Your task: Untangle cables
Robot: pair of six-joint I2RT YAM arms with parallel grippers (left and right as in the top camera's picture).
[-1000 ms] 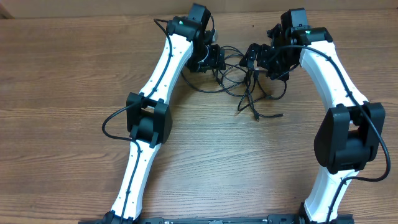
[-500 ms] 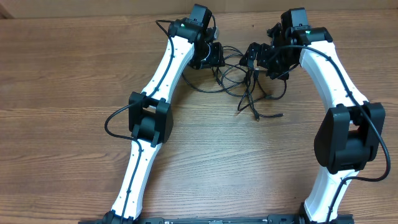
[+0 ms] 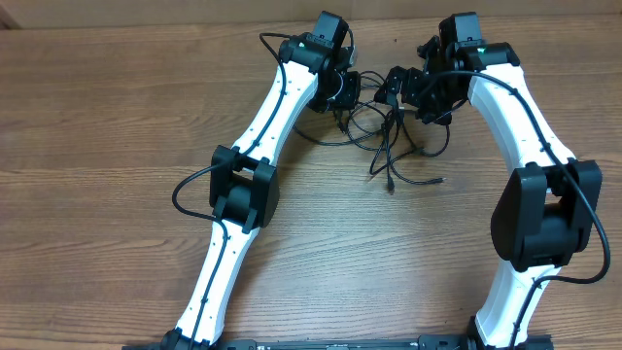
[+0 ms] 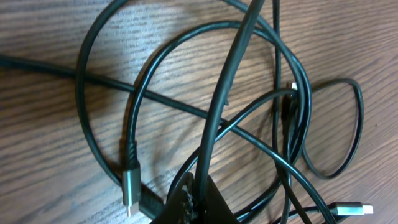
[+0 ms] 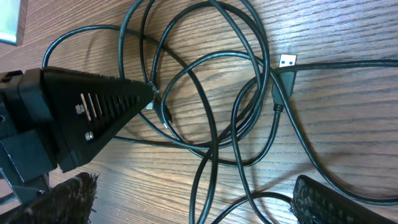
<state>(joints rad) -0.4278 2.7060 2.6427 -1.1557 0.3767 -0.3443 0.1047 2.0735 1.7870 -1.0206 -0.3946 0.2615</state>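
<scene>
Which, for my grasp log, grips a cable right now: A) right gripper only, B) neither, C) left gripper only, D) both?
C: the left gripper is shut on a black cable, while the right gripper stands wide open, holding nothing.

Your overhead view looks straight down from well above the table point(image 3: 97, 146), near edge at the bottom, with the cables point(image 3: 387, 156) toward the far side. Your two wrist views sit close over the wood, looking down at that same tangle, the left from its left side, the right from its right.
</scene>
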